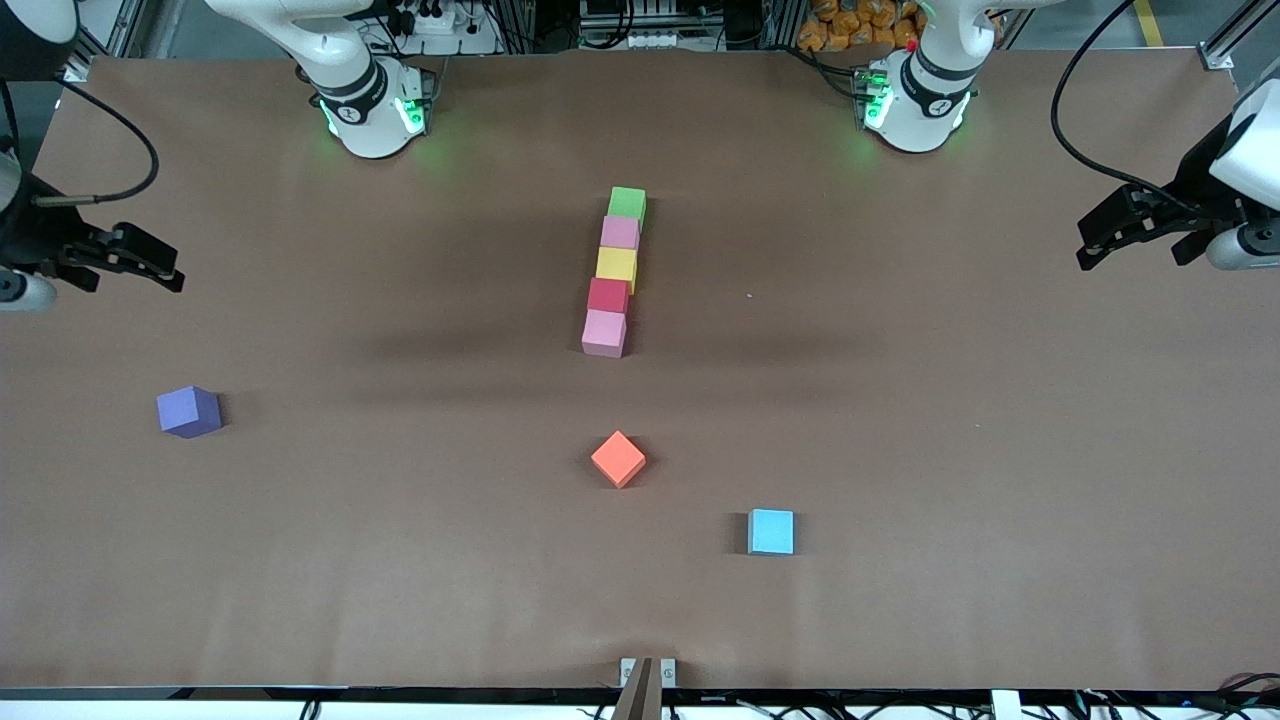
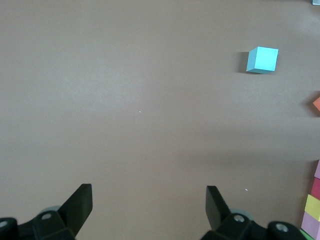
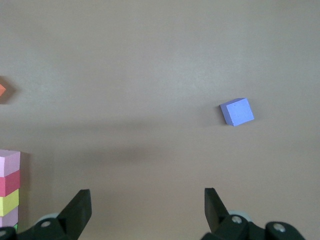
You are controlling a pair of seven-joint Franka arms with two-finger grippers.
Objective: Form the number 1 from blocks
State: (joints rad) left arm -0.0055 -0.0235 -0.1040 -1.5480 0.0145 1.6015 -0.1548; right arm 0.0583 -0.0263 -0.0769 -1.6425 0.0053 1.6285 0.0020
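Five blocks stand in one straight touching column at mid-table. Going toward the front camera they are green (image 1: 627, 203), pink (image 1: 620, 232), yellow (image 1: 616, 265), red (image 1: 608, 296) and pink (image 1: 604, 332). Part of the column shows at the edge of the right wrist view, with pink (image 3: 10, 161), red (image 3: 10, 182) and yellow (image 3: 9, 201). The left wrist view catches its red (image 2: 316, 186) and yellow (image 2: 313, 206) blocks. My left gripper (image 1: 1088, 248) (image 2: 149, 200) hangs open and empty over the left arm's end of the table. My right gripper (image 1: 172, 272) (image 3: 147, 202) hangs open and empty over the right arm's end.
Three loose cubes lie nearer the front camera than the column. An orange one (image 1: 618, 459) sits just below it. A light blue one (image 1: 771, 531) (image 2: 262, 60) lies toward the left arm's end. A purple one (image 1: 188, 411) (image 3: 236, 111) lies toward the right arm's end.
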